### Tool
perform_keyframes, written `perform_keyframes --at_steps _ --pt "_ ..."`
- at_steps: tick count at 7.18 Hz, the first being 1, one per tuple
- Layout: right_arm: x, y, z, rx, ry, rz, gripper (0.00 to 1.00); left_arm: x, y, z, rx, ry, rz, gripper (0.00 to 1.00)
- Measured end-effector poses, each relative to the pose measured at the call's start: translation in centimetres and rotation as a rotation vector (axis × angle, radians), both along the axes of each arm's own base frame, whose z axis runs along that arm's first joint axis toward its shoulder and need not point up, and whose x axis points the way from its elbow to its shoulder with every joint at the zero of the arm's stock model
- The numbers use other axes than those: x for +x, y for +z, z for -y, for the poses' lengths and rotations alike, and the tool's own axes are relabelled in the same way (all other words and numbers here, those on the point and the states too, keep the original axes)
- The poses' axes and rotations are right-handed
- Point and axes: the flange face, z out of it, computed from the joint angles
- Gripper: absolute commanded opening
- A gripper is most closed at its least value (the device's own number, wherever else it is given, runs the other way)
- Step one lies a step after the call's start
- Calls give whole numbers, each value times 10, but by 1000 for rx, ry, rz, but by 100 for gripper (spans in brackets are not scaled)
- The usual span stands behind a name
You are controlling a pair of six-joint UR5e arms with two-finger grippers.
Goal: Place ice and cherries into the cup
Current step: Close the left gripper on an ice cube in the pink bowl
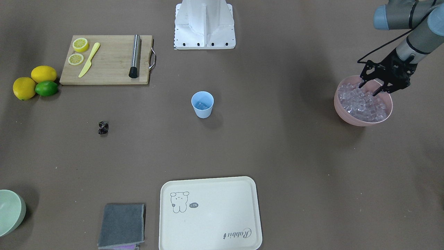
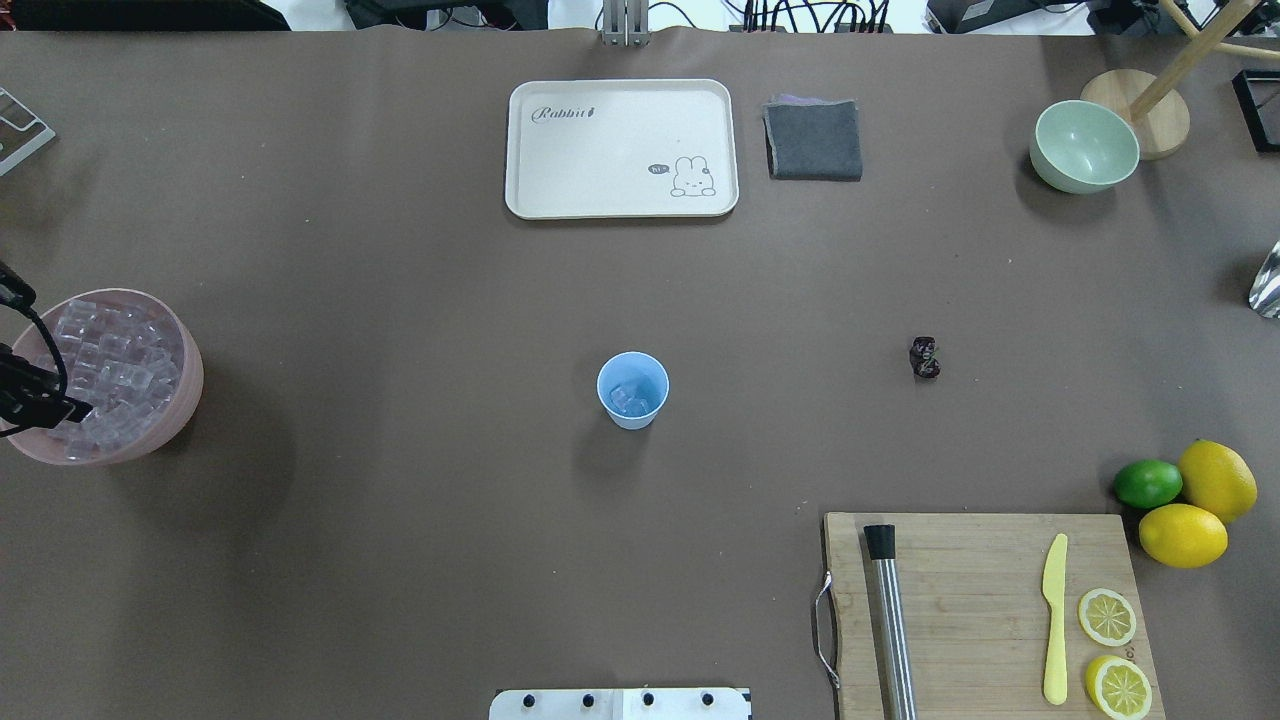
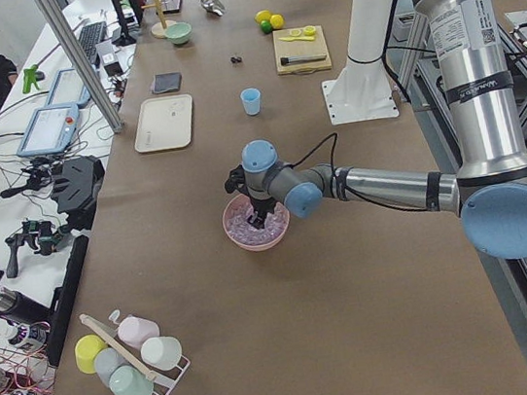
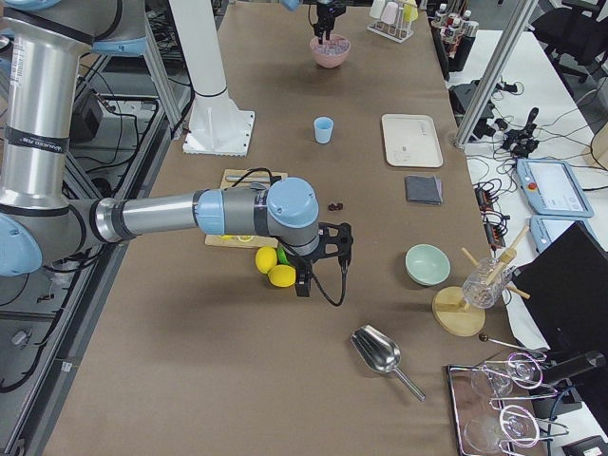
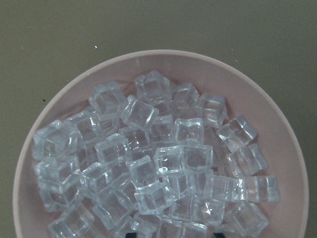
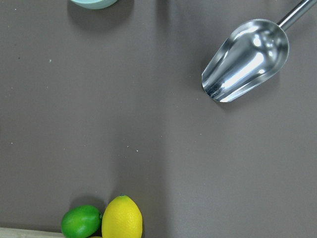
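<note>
The light blue cup (image 1: 202, 104) (image 2: 633, 390) stands upright mid-table with a few ice cubes inside. The rest of the ice (image 1: 362, 102) (image 5: 158, 163) fills a pink bowl (image 1: 347, 118) (image 2: 190, 385) at the robot's far left. My left gripper (image 1: 369, 88) (image 2: 40, 355) is open, and its fingertips hover above the ice pile. The cherries (image 1: 103, 127) (image 2: 924, 357) lie as a small dark lump on the table, to the cup's right as the robot sees it. Only the exterior right view shows my right gripper (image 4: 309, 275), low beside the lemons; it is open.
A cutting board (image 2: 970, 590) holds a steel rod, a yellow knife and lemon slices. Two lemons (image 2: 1215, 480) and a lime (image 2: 1148, 483) lie beside it. On the far side are a cream tray (image 2: 620, 200), a grey cloth (image 2: 813, 140) and a green bowl (image 2: 1085, 150). A metal scoop (image 6: 245, 62) lies nearby.
</note>
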Motion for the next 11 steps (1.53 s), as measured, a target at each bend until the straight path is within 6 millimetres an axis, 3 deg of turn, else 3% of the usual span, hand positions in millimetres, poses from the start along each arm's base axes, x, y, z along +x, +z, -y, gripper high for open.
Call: perform_keyframes --at_steps 11 --pt "1 1 -1 -4 3 -1 100 22 14 -15 -21 59 18 62"
